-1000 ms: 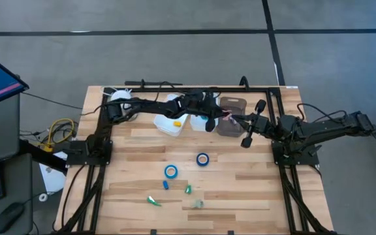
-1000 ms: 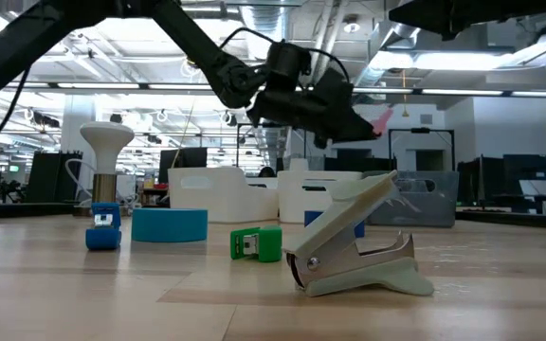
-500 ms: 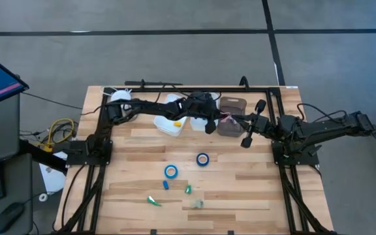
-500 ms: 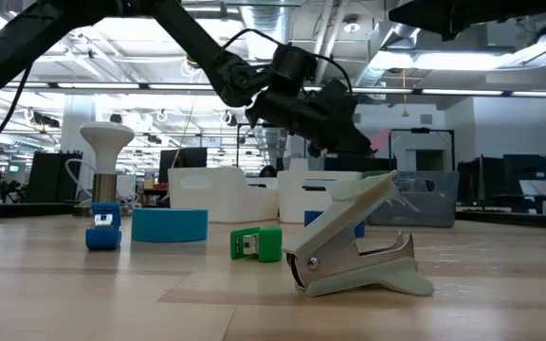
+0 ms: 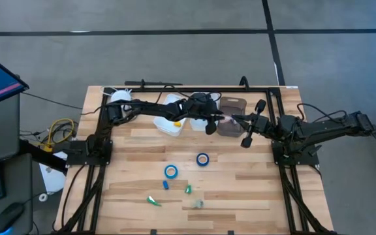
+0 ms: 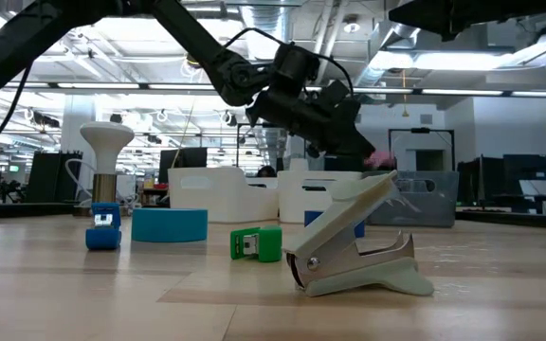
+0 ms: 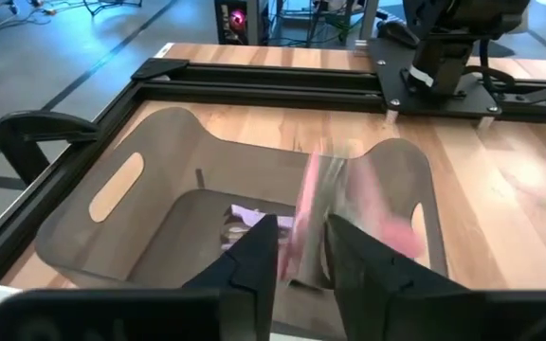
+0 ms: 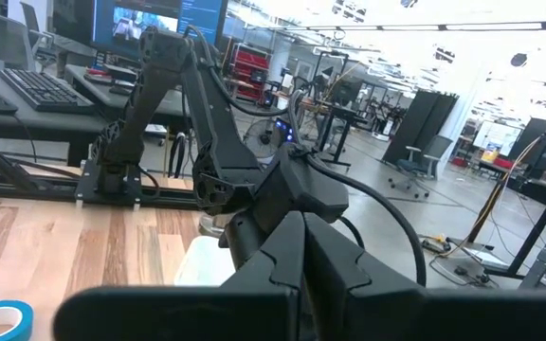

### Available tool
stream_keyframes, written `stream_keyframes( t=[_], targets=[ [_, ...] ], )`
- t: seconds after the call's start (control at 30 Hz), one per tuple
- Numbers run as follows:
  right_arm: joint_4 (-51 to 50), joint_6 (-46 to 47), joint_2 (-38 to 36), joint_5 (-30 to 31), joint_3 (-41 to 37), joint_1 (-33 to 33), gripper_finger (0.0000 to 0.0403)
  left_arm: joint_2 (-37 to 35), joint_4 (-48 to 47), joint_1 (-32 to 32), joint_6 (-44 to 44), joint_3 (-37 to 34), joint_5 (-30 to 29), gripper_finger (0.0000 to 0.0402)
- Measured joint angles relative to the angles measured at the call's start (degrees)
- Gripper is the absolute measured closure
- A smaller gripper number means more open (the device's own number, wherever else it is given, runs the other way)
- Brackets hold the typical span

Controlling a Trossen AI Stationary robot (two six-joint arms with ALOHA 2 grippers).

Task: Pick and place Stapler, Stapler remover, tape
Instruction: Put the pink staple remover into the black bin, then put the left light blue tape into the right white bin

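Parts the fingers of the left gripper a little from their tighter set of a second ago and lets a pink piece fall, blurred, toward the smoky bin beneath. Counts that placement as likely done. Finds, nearest on the table, a pale staple remover, then a green stapler and blue stapler, then two tape rolls, all lying free, well apart from both arms. Holds the right gripper pinched shut on nothing, high above the bin. Leaves plenty to fetch.
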Motion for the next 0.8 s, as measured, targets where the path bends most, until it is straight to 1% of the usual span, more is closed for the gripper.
stream_keyframes(
  t=[0.2, 0.33, 0.4, 0.53, 0.57, 0.67, 0.8],
  targets=[
    [0.00, 0.00, 0.00, 0.00, 0.00, 0.00, 0.0403, 0.00, 0.21, -0.02, -0.02, 0.00, -0.01, 0.0300],
    [0.00, 0.00, 0.00, 0.00, 0.00, 0.00, 0.0403, -0.02, 0.48, 0.02, 0.04, 0.00, 0.05, 0.0301],
    [0.00, 0.00, 0.00, 0.00, 0.00, 0.00, 0.0403, -0.42, 0.14, 0.02, 0.23, -0.06, 1.07, 0.0317],
    [-0.23, 0.00, 0.01, -0.03, 0.00, 0.07, 0.0403, -2.17, -0.40, -0.42, 0.25, -0.43, 4.68, 0.0381],
    [-0.29, 0.00, 0.00, -0.11, 0.00, 0.06, 0.0403, -2.83, -0.17, -0.75, 0.50, -0.80, 4.93, 0.0391],
    [-0.99, 0.00, 0.02, -0.20, 0.00, 0.15, 0.0403, -6.77, -1.58, -1.66, 4.53, -3.83, 4.90, 0.0395],
    [-2.46, 0.00, 0.02, -0.22, 0.00, 0.90, 0.0403, -15.31, -5.66, -2.99, 8.89, -10.49, 2.78, 0.0400]
  ],
)
